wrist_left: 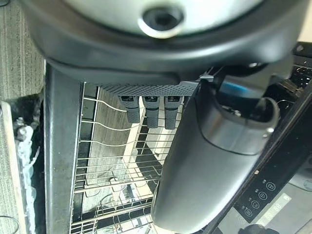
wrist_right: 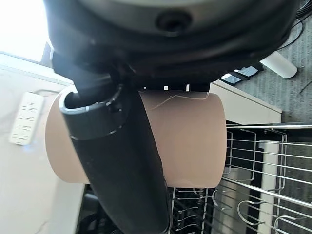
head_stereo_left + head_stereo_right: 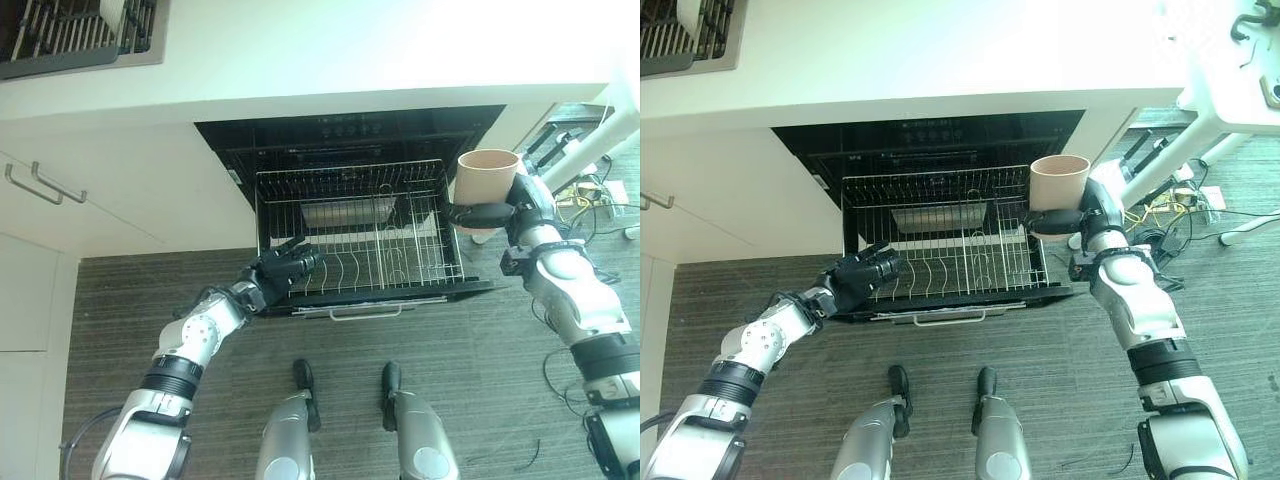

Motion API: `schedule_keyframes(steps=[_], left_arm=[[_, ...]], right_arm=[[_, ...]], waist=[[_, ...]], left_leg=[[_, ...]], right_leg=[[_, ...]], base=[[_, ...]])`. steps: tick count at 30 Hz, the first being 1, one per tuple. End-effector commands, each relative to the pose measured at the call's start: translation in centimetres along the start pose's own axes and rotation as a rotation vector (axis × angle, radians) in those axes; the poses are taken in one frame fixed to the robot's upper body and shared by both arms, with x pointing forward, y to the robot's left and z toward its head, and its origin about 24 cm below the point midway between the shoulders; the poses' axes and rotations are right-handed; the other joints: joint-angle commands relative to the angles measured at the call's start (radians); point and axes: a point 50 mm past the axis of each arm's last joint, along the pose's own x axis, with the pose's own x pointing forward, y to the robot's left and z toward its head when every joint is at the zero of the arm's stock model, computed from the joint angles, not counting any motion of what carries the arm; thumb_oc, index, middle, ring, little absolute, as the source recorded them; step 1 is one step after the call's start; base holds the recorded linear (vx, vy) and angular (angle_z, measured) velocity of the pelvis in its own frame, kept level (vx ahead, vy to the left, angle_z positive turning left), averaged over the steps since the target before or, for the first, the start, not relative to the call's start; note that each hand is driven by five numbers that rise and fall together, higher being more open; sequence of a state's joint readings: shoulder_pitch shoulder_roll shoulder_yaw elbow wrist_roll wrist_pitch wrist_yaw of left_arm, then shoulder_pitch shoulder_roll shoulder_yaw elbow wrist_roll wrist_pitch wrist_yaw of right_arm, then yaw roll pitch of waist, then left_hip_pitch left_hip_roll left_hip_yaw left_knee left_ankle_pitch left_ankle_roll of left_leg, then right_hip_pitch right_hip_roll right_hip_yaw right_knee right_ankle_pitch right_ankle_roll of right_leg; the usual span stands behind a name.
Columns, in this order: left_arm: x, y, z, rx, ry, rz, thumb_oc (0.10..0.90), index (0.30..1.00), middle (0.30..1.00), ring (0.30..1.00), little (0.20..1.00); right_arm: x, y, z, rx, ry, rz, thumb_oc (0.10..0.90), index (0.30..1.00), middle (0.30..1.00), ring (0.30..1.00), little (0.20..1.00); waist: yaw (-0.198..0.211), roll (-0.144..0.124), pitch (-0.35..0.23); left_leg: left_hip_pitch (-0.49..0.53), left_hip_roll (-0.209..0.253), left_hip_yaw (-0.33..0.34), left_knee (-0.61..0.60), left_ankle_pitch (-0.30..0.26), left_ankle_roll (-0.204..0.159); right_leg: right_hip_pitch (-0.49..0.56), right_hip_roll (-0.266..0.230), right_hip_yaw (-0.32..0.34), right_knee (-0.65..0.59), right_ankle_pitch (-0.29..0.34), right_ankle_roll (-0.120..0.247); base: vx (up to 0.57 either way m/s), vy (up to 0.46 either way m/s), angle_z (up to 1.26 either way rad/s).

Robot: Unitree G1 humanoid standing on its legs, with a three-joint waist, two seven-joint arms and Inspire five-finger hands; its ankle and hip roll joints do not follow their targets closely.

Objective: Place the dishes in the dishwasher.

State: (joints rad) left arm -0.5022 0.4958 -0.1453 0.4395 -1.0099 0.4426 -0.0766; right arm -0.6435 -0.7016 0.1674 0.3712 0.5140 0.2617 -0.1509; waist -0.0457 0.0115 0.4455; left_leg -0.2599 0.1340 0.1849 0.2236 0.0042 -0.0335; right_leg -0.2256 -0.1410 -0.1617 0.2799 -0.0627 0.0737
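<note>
A tan cup (image 3: 487, 178) stands upright in my right hand (image 3: 486, 213), whose fingers and thumb are curled round its lower part; it hangs over the right end of the dishwasher's pulled-out wire rack (image 3: 352, 232). In the right wrist view the cup (image 2: 190, 141) lies behind my thumb (image 2: 122, 165). My left hand (image 3: 283, 270) hovers at the rack's front left corner, fingers relaxed and holding nothing; the left wrist view has its fingers (image 1: 148, 111) above the rack wires (image 1: 112, 161).
The dishwasher (image 3: 350, 135) sits under a white counter (image 3: 350, 60). A dish rack (image 3: 75, 35) stands on the counter at the far left. White cabinet doors with handles (image 3: 45, 183) are left of the dishwasher. White table legs (image 3: 590, 150) and cables lie at the right.
</note>
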Motion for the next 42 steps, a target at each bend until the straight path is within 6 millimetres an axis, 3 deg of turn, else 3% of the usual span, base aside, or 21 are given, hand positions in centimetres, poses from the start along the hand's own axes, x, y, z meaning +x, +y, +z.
schedule_keyframes(steps=[1,7,15,19,24,34,42], left_arm=[[0.0,-1.0,-0.3,0.033,0.035,-0.049,0.8,0.9,0.9,0.9,0.9],[0.1,-0.5,-0.8,0.087,0.083,-0.012,0.8,0.9,0.9,0.9,0.9],[-0.3,0.4,-2.5,0.209,0.169,0.018,0.8,0.9,0.9,0.9,0.9],[-0.8,0.5,-3.2,0.256,0.207,-0.004,0.8,0.9,0.9,0.9,0.9],[-0.3,-1.1,-2.0,0.272,0.183,-0.059,0.8,0.9,0.9,0.9,0.9],[-0.2,-2.4,-0.6,0.265,0.147,-0.095,0.8,0.9,0.9,0.9,0.9],[-0.4,-3.0,0.1,0.256,0.12,-0.106,0.8,0.9,0.9,0.9,0.9]], right_arm=[[0.3,-1.6,5.6,-0.045,-0.184,-0.015,0.4,0.3,0.3,0.3,0.3],[1.7,-2.3,5.5,-0.083,-0.102,-0.002,0.4,0.3,0.3,0.3,0.3],[3.2,-3.8,7.3,-0.078,-0.027,-0.032,0.4,0.3,0.3,0.3,0.3],[3.8,-4.5,7.9,-0.052,0.016,-0.06,0.4,0.3,0.3,0.3,0.3],[4.7,-4.8,8.2,-0.001,0.076,-0.136,0.4,0.3,0.3,0.3,0.3],[4.7,-6.0,7.2,0.03,0.143,-0.245,0.4,0.3,0.3,0.3,0.3],[4.5,-6.8,7.0,-0.049,0.163,-0.297,0.4,0.3,0.3,0.3,0.3]], waist=[[0.023,-0.005,-0.076],[0.048,-0.002,-0.065],[0.089,0.012,-0.04],[0.112,0.034,-0.024],[0.13,0.069,0.016],[0.127,0.106,0.067],[0.124,0.113,0.074]], left_leg=[[0.016,0.048,-0.046,0.076,-0.144,-0.07],[0.011,0.04,-0.053,0.076,-0.143,-0.07],[-0.004,0.023,-0.072,0.076,-0.144,-0.069],[-0.017,0.009,-0.083,0.076,-0.142,-0.068],[-0.043,-0.013,-0.099,0.076,-0.141,-0.058],[-0.072,-0.026,-0.096,0.076,-0.14,-0.047],[-0.082,-0.024,-0.086,0.076,-0.138,-0.046]], right_leg=[[0.004,-0.036,-0.008,0.02,-0.092,0.043],[0.001,-0.039,-0.022,0.02,-0.092,0.043],[-0.009,-0.044,-0.044,0.02,-0.091,0.043],[-0.02,-0.049,-0.057,0.02,-0.087,0.041],[-0.049,-0.055,-0.061,0.02,-0.078,0.043],[-0.085,-0.06,-0.054,0.02,-0.06,0.05],[-0.099,-0.062,-0.049,0.02,-0.052,0.055]], base=[[0.0,-0.016,0.04],[-0.01,-0.017,0.04],[-0.03,-0.021,0.07],[-0.02,-0.002,0.04],[-0.02,0.014,0.1],[-0.01,0.013,0.01],[-0.01,0.01,-0.01]])
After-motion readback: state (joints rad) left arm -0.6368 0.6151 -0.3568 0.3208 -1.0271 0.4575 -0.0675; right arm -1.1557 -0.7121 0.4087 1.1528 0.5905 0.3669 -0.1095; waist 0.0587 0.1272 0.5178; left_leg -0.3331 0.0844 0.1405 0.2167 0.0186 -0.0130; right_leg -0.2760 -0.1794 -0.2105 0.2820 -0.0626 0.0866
